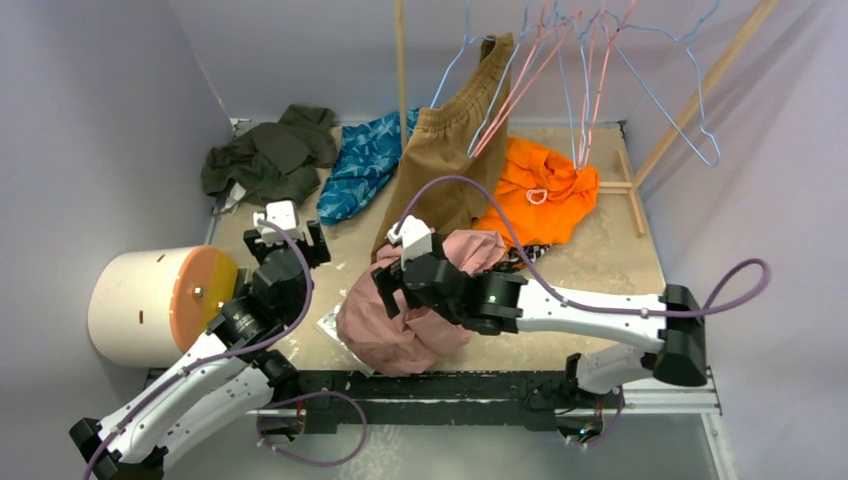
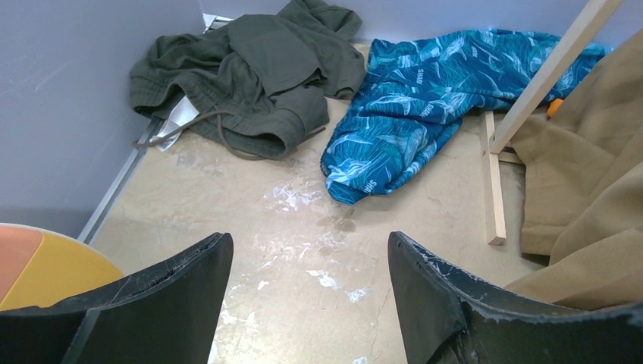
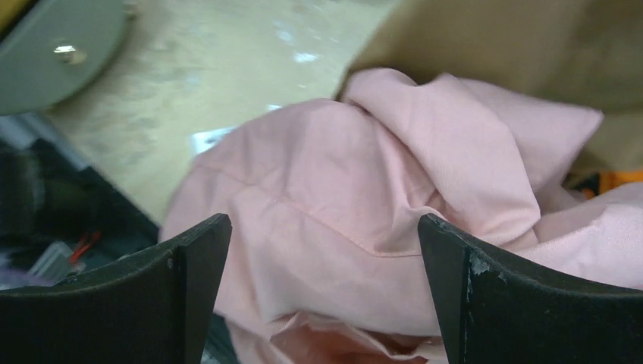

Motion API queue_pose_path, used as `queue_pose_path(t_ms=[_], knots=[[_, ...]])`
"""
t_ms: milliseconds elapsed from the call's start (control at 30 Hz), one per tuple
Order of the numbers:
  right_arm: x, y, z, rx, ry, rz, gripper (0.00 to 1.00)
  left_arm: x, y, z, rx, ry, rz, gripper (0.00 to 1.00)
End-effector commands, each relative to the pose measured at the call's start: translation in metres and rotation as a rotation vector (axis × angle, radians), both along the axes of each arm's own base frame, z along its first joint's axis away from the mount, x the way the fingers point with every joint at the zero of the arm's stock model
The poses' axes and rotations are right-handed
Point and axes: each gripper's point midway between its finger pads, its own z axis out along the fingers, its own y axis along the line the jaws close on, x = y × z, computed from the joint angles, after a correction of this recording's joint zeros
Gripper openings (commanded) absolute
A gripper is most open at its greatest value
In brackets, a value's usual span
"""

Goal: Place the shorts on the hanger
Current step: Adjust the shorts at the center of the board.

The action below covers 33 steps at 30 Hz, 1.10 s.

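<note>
The dusty-pink shorts (image 1: 400, 335) lie in a crumpled heap at the front middle of the table. My right gripper (image 1: 392, 292) is open just above the heap. In the right wrist view the shorts (image 3: 364, 174) fill the space between my right gripper's (image 3: 322, 250) spread fingers; I cannot tell if the pads touch the fabric. A light-blue wire hanger (image 1: 707, 115) hangs bare from the rack at the back right. My left gripper (image 1: 290, 232) is open and empty over bare table on the left; in the left wrist view (image 2: 311, 258) only tabletop lies between its fingers.
Tan-brown shorts (image 1: 450, 160) hang from the rack among pink wire hangers (image 1: 540, 60). An orange garment (image 1: 545, 185), a blue patterned one (image 2: 425, 98) and a dark green one (image 2: 250, 68) lie at the back. A white cylinder with an orange face (image 1: 160, 300) stands at the left. A wooden rack foot (image 2: 493, 182) lies on the table.
</note>
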Motion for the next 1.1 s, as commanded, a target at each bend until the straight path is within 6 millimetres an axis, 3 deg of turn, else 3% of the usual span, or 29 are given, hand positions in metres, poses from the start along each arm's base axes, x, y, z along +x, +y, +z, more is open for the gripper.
queue_pose_path(t_ms=[0, 67, 167, 267, 400, 533, 700, 733, 800, 933, 1000, 1067], knots=[[0.032, -0.027, -0.001, -0.069, -0.028, -0.291, 0.93, 0.002, 0.003, -0.001, 0.015, -0.004, 0.019, 0.74], [0.03, -0.033, -0.013, -0.1, -0.014, -0.305, 0.84, 0.001, 0.004, -0.001, 0.014, -0.005, 0.021, 0.74], [0.024, -0.051, -0.028, -0.125, 0.03, -0.348, 0.53, 0.001, 0.003, 0.0, 0.012, -0.007, 0.015, 0.74], [0.021, -0.081, -0.029, -0.134, 0.042, -0.441, 0.0, 0.001, 0.002, 0.001, 0.009, -0.01, 0.008, 0.73], [0.024, -0.131, -0.005, -0.108, 0.006, -0.621, 0.0, 0.002, 0.0, 0.0, 0.009, -0.007, -0.002, 0.73], [0.028, -0.166, 0.019, -0.039, 0.001, -0.747, 0.0, 0.003, -0.002, -0.001, 0.01, 0.0, -0.003, 0.72], [0.051, -0.208, 0.003, -0.044, 0.046, -0.869, 0.0, 0.004, -0.004, -0.002, 0.014, 0.007, -0.01, 0.71], [0.054, -0.208, 0.002, -0.038, 0.049, -0.856, 0.0, 0.004, -0.004, -0.003, 0.015, 0.009, -0.012, 0.71], [0.057, -0.196, 0.013, 0.012, 0.04, -0.791, 0.1, 0.004, -0.005, -0.004, 0.014, 0.011, -0.016, 0.71], [0.058, -0.158, 0.056, 0.141, -0.031, -0.533, 0.53, 0.004, -0.005, -0.004, 0.015, 0.011, -0.017, 0.71], [0.052, -0.136, 0.084, 0.236, -0.093, -0.366, 0.63, 0.004, -0.004, -0.004, 0.017, 0.012, -0.015, 0.71], [0.042, -0.117, 0.104, 0.311, -0.123, -0.231, 0.66, 0.004, -0.003, -0.003, 0.017, 0.01, -0.011, 0.71]])
